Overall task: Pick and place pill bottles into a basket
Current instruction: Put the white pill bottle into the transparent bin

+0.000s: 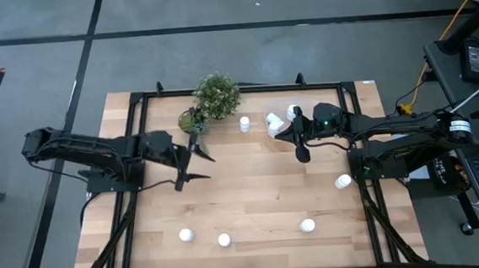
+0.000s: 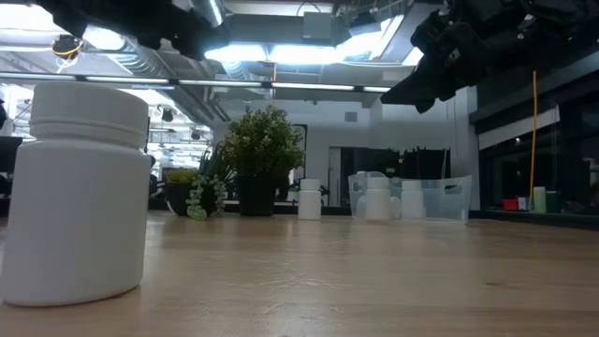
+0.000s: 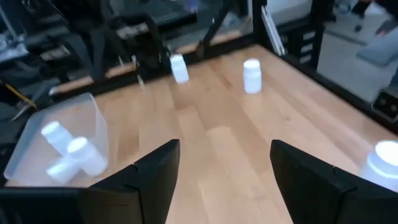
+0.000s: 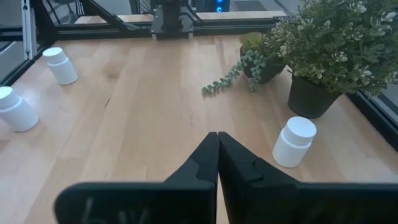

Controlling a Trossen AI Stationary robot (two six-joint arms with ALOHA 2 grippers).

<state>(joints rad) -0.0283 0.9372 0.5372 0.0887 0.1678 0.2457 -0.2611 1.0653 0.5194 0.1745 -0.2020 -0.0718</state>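
Holding three small white cylindrical plastic pill bottles point(image 1: 274, 125), the shallow clear plastic basket point(image 1: 282, 119) lay beside the leafy potted plant point(image 1: 216, 95); others stood apart from it. Right gripper point(image 1: 301, 145) was closed empty near the basket, left gripper point(image 1: 189, 161) partly open. Bottles judged light, rigid, slippery: grasp mid-body.

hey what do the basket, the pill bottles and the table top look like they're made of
The basket looks like clear, thin, glossy plastic: the bottles inside show through its walls. The pill bottles look like opaque white plastic with a smooth matte finish and ribbed caps. The table top appears to be light wood, with visible planks and grain, probably sealed.
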